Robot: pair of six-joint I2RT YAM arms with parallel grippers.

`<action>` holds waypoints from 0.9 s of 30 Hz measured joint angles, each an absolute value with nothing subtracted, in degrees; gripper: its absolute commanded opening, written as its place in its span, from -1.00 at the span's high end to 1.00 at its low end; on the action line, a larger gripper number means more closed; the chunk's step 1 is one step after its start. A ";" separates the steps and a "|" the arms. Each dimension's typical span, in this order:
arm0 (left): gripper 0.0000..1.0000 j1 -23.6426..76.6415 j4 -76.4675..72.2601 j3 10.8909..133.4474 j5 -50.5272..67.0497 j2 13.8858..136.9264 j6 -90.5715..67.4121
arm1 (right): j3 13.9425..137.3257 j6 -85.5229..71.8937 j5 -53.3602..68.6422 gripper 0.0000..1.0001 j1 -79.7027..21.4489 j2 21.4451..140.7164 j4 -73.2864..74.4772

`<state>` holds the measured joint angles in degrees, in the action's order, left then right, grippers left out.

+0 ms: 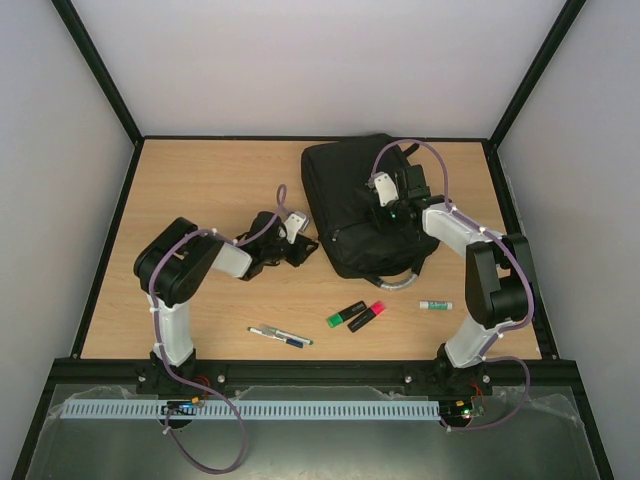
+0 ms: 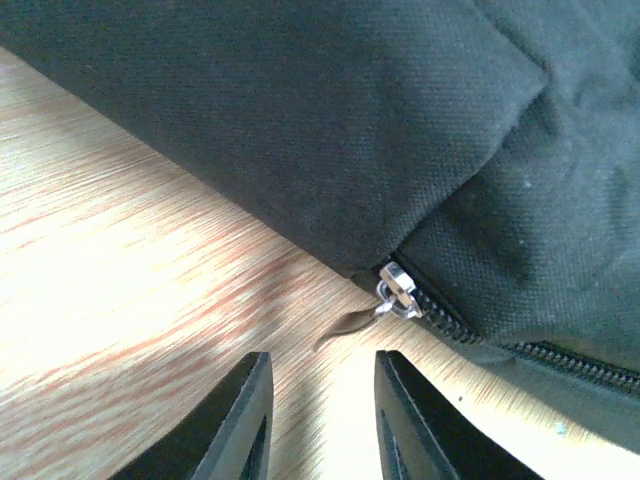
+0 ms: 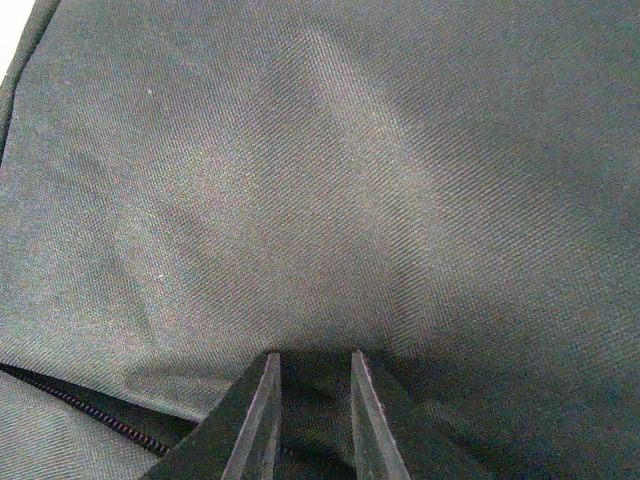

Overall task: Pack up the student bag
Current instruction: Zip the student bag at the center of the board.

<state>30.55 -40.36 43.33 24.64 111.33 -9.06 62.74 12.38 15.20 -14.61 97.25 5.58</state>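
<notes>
Loose items on the tabletop (image 1: 200, 190), all near the front edge and well apart from the bag: a pen (image 1: 280, 336), a green highlighter (image 1: 346, 314) touching or just beside a pink highlighter (image 1: 368, 316), and a small white tube with a green cap (image 1: 435, 305). None of them block either arm.

The bag (image 1: 350, 190) lies flat at the back right of the tabletop. It is big, black woven fabric, and a grey loop handle (image 1: 398, 284) sticks out at its near edge.

The left end effector (image 2: 322, 360) sits low at the bag's left near corner. Its jaws are apart and only bare wood shows between them – released. A silver zipper pull (image 2: 398, 290) hangs at the corner just ahead of the fingers, not touched.

The right end effector (image 3: 313, 355) is down on top of the bag, jaws nearly together with dark cloth between them. The fabric rises in a ridge away from the tips – clenched on a pinch of the bag.

A zipper line (image 3: 90, 410) is partly visible at lower left in the right wrist view. The pen may be two pens, too small to tell. The bag's right side is covered by the right arm in the top view.
</notes>
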 measured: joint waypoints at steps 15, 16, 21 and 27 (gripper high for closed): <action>0.55 31.99 -38.00 48.84 22.52 113.71 -4.19 | 62.83 12.36 15.77 0.62 -14.35 97.69 5.37; 0.67 32.14 -37.74 49.32 22.68 114.10 -3.66 | 62.85 12.36 15.84 0.62 -14.35 97.76 5.34; 0.93 32.47 -36.93 49.89 24.16 114.43 -1.80 | 62.89 12.36 15.90 0.62 -14.31 97.86 5.19; 0.95 33.06 -35.59 49.89 24.38 114.43 -1.76 | 62.96 12.36 15.90 0.63 -14.31 98.00 5.04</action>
